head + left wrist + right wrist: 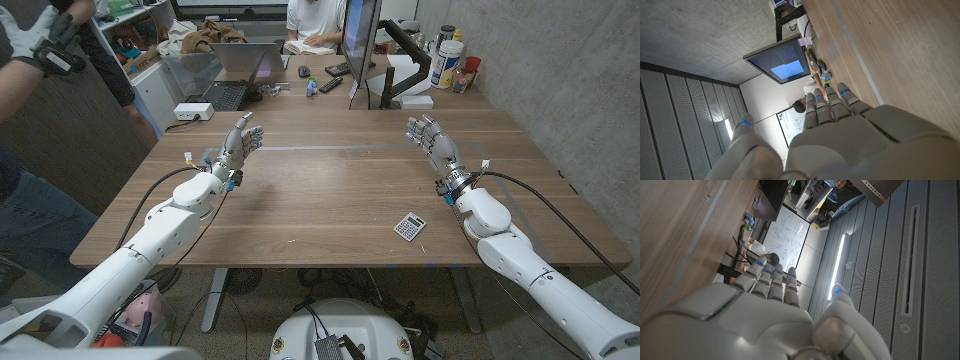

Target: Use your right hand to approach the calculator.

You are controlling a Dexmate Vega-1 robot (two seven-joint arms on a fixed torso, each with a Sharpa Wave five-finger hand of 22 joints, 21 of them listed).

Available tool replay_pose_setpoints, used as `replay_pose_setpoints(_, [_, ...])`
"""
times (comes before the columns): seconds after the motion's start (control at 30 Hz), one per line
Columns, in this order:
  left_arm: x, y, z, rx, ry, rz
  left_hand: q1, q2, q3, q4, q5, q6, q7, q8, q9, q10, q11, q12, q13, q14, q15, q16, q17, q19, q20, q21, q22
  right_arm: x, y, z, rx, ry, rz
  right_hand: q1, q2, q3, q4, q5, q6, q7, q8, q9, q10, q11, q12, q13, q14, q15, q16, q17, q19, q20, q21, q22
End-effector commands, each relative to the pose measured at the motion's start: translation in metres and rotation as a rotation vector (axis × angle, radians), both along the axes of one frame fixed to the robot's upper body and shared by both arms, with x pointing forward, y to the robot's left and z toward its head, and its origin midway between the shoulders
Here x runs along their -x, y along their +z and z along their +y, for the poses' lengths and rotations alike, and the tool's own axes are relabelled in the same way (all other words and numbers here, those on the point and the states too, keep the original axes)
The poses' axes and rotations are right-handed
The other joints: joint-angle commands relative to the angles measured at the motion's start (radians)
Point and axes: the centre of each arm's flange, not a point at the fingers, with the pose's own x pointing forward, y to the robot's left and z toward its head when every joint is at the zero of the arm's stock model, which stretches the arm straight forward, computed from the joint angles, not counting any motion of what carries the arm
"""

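Note:
A small grey calculator (409,226) lies on the wooden table (330,190) near its front edge, right of the middle. My right hand (428,136) is raised above the table well behind the calculator, fingers apart and holding nothing; its forearm passes just right of the calculator. In the right wrist view the right hand (767,305) shows its palm with fingers extended. My left hand (239,140) is held up over the left side of the table, open with nothing in it. The left wrist view shows the left hand (840,130) from the palm side.
At the table's far end stand a laptop (228,82), a dark monitor (360,40), bottles (447,62) and small items. A person sits behind the table (318,20); another person's gloved hand (40,40) is at the left edge. Cables run off both wrists.

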Motion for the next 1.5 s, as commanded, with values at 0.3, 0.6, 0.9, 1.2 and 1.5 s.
replay_pose_setpoints(0.3, [0.003, 0.001, 0.001, -0.016, 0.007, 0.003, 0.007, 0.001, -0.005, 0.004, 0.007, 0.010, 0.004, -0.001, 0.002, 0.008, 0.004, -0.004, 0.006, 0.009, -0.017, -0.002, 0.004, 0.009, -0.042, -0.009, 0.003, 0.009, -0.006, -0.002, 0.011, -0.011, -0.025, 0.015, 0.004, 0.000, -0.007, 0.004, 0.007, -0.012, -0.001, 0.003, 0.009, -0.011, -0.002, 0.004, 0.008, -0.003, -0.002, 0.003, 0.004, -0.034, -0.003, 0.005])
replay_pose_setpoints(0.6, [0.004, 0.001, 0.000, -0.015, 0.005, -0.002, 0.007, 0.001, -0.007, 0.004, 0.008, 0.012, 0.005, -0.002, 0.002, 0.009, 0.005, -0.004, 0.006, 0.011, -0.017, -0.002, 0.004, 0.011, -0.042, -0.013, 0.003, 0.015, -0.009, -0.002, 0.014, -0.009, -0.038, 0.016, 0.005, 0.000, -0.008, 0.004, 0.008, -0.013, -0.002, 0.003, 0.010, -0.012, -0.003, 0.005, 0.008, -0.003, -0.002, 0.003, 0.003, -0.033, -0.004, 0.005])
replay_pose_setpoints(0.9, [0.007, 0.001, -0.001, -0.022, 0.007, -0.002, 0.008, 0.001, -0.009, 0.005, 0.009, 0.013, 0.006, -0.003, 0.002, 0.009, 0.007, -0.005, 0.006, 0.012, -0.016, -0.002, 0.004, 0.013, -0.043, -0.016, 0.003, 0.018, -0.012, -0.003, 0.013, -0.011, -0.044, 0.018, 0.005, -0.001, -0.008, 0.004, 0.010, -0.015, -0.003, 0.004, 0.009, -0.012, -0.004, 0.005, 0.007, -0.003, -0.003, 0.003, 0.002, -0.034, -0.005, 0.004])
replay_pose_setpoints(1.2, [0.008, -0.001, -0.001, -0.023, 0.005, -0.006, 0.009, 0.002, -0.011, 0.005, 0.009, 0.013, 0.005, -0.003, 0.002, 0.008, 0.009, -0.006, 0.006, 0.012, -0.016, -0.002, 0.004, 0.015, -0.043, -0.019, 0.003, 0.020, -0.014, -0.004, 0.020, -0.012, -0.049, 0.019, 0.005, -0.001, -0.009, 0.004, 0.012, -0.016, -0.003, 0.004, 0.010, -0.013, -0.005, 0.005, 0.008, -0.003, -0.003, 0.003, 0.003, -0.034, -0.005, 0.004])
replay_pose_setpoints(1.5, [0.009, 0.000, -0.002, -0.029, 0.000, -0.007, 0.010, 0.002, -0.013, 0.006, 0.010, 0.013, 0.008, -0.005, 0.002, 0.007, 0.014, -0.007, 0.006, 0.013, -0.013, -0.003, 0.004, 0.018, -0.046, -0.023, 0.003, 0.024, -0.013, -0.003, 0.031, -0.022, -0.065, 0.020, 0.006, -0.002, -0.009, 0.004, 0.011, -0.018, -0.005, 0.004, 0.009, -0.013, -0.006, 0.005, 0.008, -0.002, -0.003, 0.004, 0.004, -0.033, -0.005, 0.004])
